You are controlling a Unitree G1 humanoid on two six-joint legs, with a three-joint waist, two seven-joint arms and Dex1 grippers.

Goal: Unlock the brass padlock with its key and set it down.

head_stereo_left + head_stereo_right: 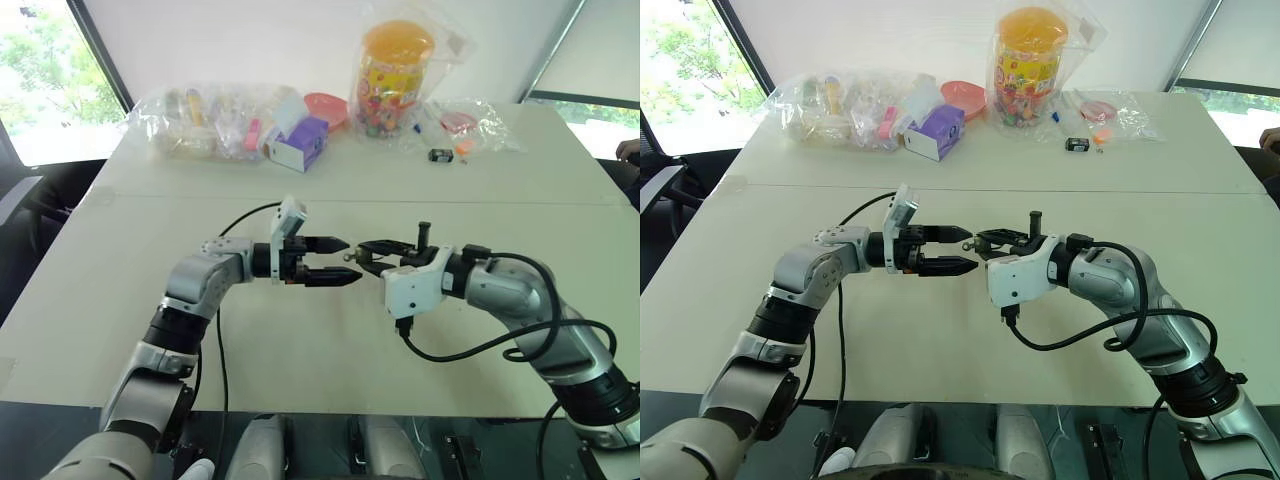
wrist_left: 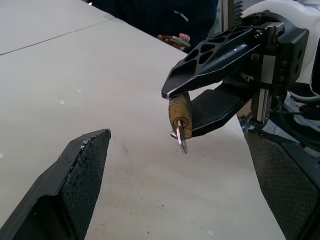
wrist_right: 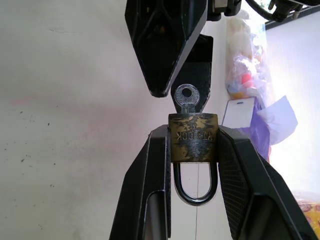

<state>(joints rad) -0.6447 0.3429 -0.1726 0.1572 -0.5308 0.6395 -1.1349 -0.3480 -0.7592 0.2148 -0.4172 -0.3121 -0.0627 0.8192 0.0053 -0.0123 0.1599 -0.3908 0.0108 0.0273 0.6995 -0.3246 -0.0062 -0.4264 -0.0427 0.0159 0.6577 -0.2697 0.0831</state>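
In the middle of the head views the two grippers meet tip to tip above the bare white table (image 1: 120, 300). The right gripper (image 3: 192, 145) has its jaws pinching the brass padlock (image 3: 193, 138) by its flat sides, shackle (image 3: 195, 186) tucked back between the fingers and still seated in the body, so the keyway end faces outward. The key (image 3: 187, 98) sits in that keyway with its round bow sticking out toward the left gripper (image 1: 338, 262), whose jaws stand spread on either side of it, touching nothing. Held this way, the lock looks braced so the other hand can close on the bow and turn it. Along the upper edge of the frame lie clear bags of toys (image 1: 215, 122), a purple box (image 1: 300, 143), a candy jar (image 1: 392, 78) and a small black object (image 1: 440, 155), all well apart from the grippers; nothing stands between the spread fingers and the key.
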